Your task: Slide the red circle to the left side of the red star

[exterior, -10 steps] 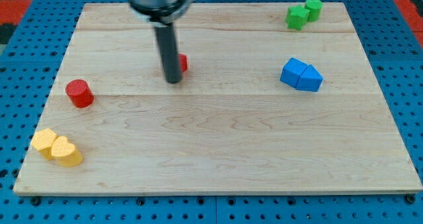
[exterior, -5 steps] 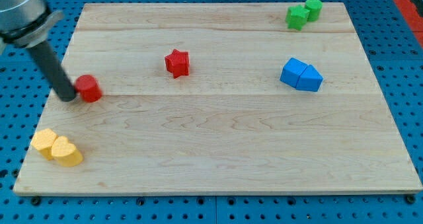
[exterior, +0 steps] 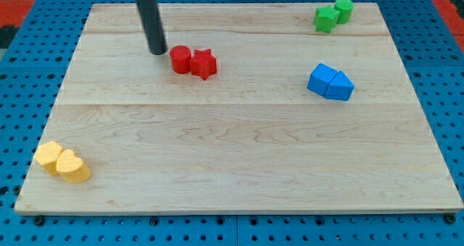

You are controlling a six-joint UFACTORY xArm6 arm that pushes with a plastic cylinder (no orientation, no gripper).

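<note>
The red circle (exterior: 180, 59) sits on the wooden board (exterior: 239, 152), touching the left side of the red star (exterior: 204, 63). Both lie a little above the board's middle, left of centre. My tip (exterior: 157, 51) is the lower end of a dark rod that comes down from the view's top. It stands just left of the red circle and slightly higher in the view, a small gap away from it.
Two yellow blocks (exterior: 62, 162) sit together at the board's lower left. Two blue blocks (exterior: 330, 83) touch each other at the right. Two green blocks (exterior: 333, 14) sit at the top right corner. Blue pegboard surrounds the board.
The red circle moved from the board's left edge up and right until it touches the star's left side; the star shifted slightly right. My tip moved from the left edge to just left of the circle.
</note>
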